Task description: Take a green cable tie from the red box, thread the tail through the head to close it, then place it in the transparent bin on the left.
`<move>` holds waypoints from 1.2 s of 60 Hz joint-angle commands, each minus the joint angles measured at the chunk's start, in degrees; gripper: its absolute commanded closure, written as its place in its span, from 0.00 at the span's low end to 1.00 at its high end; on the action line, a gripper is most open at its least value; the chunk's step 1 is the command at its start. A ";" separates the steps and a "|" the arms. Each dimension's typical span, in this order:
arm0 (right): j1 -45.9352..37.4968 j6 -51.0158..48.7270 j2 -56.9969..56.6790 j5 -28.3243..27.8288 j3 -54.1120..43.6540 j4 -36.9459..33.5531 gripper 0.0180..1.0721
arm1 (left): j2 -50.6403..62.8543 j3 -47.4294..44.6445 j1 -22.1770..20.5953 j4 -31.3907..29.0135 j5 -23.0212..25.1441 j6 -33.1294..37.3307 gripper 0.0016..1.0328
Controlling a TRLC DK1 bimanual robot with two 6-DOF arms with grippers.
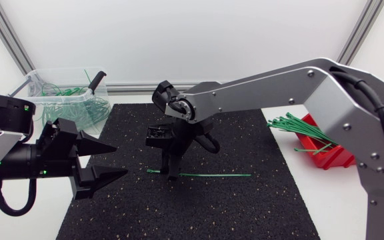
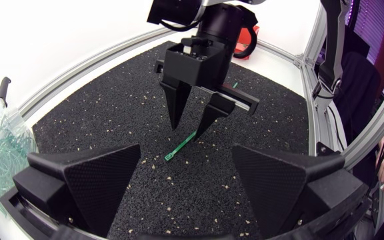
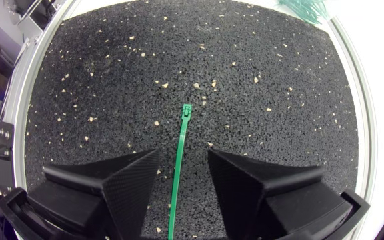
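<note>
At the centre of the black mat [image 1: 245, 207], one green cable tie [image 1: 205, 175] lies flat and straight. It is unthreaded, with its head end toward the left and its tail running to the right.

Right arm: it enters from the right and reaches past the middle. The right gripper [image 1: 170, 175] points down at the head end of the tie. In the right wrist view its fingers stand moderately apart, one on each side of the strap [image 3: 181, 147], and neither finger touches it. The left wrist view shows the same fingertips just above the mat.

Left arm: the left gripper [image 1: 120, 161] hangs over the left part of the mat, pointing right toward the tie. Its fingers are spread wide and hold nothing.

Containers: the red box [image 1: 325, 153] sits at the right, off the mat, with a bundle of green ties protruding from it. The transparent bin [image 1: 32, 77] stands at the far left and contains green ties.
</note>
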 commanded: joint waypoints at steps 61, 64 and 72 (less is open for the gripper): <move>-0.13 0.95 1.13 1.35 -2.60 -3.59 0.88 | -0.63 -2.05 0.67 0.61 1.02 1.45 0.07; -0.31 0.95 -0.10 1.35 -3.48 -3.33 0.89 | -0.54 -2.13 0.67 0.61 1.02 1.45 0.07; -0.84 1.38 -3.26 3.37 -5.85 -1.40 0.89 | -0.54 -2.22 0.67 0.70 1.02 1.54 0.07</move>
